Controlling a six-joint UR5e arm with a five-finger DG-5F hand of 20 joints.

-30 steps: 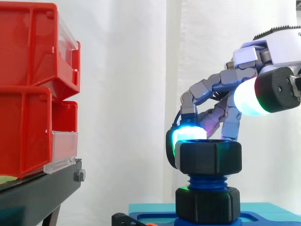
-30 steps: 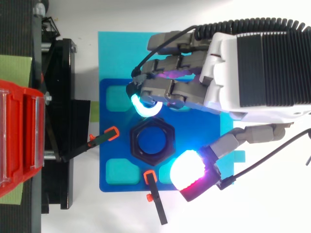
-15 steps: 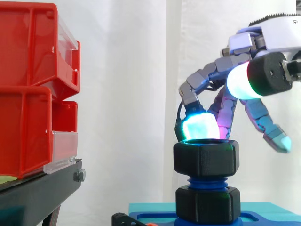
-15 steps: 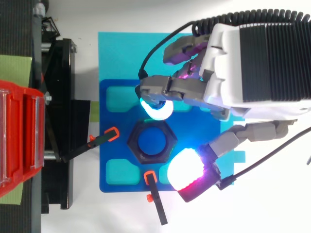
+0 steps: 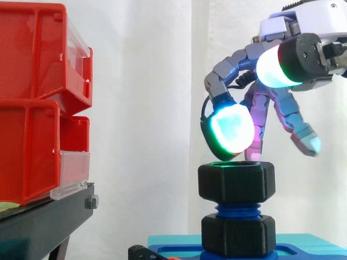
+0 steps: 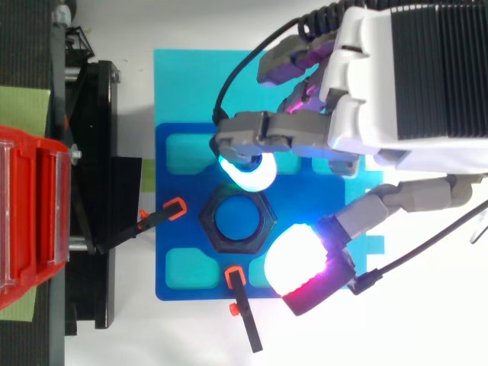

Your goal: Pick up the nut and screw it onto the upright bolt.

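Seemingly between turns, the grey robot hand hangs open and empty just above the work. Its white-glowing thumb pad is nearest the side camera, at 4 o'clock of the black hexagonal plastic nut in the top view. That nut sits level on the upright blue threaded bolt, bare thread showing below it, and a cyan-glowing fingertip hovers beyond at 12 o'clock, clear of the rim. I judge the screwing part-done, so the next move calls for lowering, closing thumb and fingers on opposite flats and twisting without tilting the nut; farthest back hangs the white curtain.
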